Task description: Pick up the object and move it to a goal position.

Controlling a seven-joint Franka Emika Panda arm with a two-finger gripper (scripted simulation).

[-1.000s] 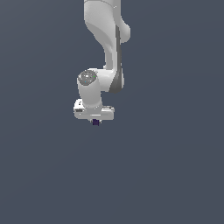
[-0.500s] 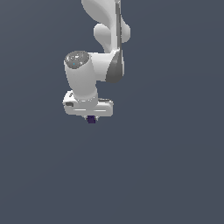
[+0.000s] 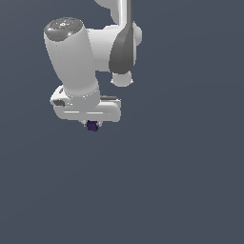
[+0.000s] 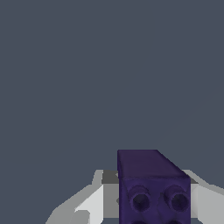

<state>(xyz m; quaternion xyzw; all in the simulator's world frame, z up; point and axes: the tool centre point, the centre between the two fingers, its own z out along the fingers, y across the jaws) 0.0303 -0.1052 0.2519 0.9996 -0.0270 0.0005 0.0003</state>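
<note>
One white claw hangs beneath the white robot arm in the exterior view, and it is clenched on the small dark purple cube-like block, which peeks out just below the claw's wide white body. The block is held up in the air, with nothing but flat grey-blue background under it and around it.

From the wrist view the same dark purple block fills the space between the white fingers, one finger touching each side of it. Its near face shows round sockets, two of them plain and more cut off by the frame edge, and its top face runs back away from the camera. Dark grey patches sit on either side of the block at the tips of the fingers.

Above the claw, in the exterior view, the arm's thick white cylinder with a grey cap tilts toward the exterior view's left, and a dark grey joint cover sits beside it toward the exterior view's right.
</note>
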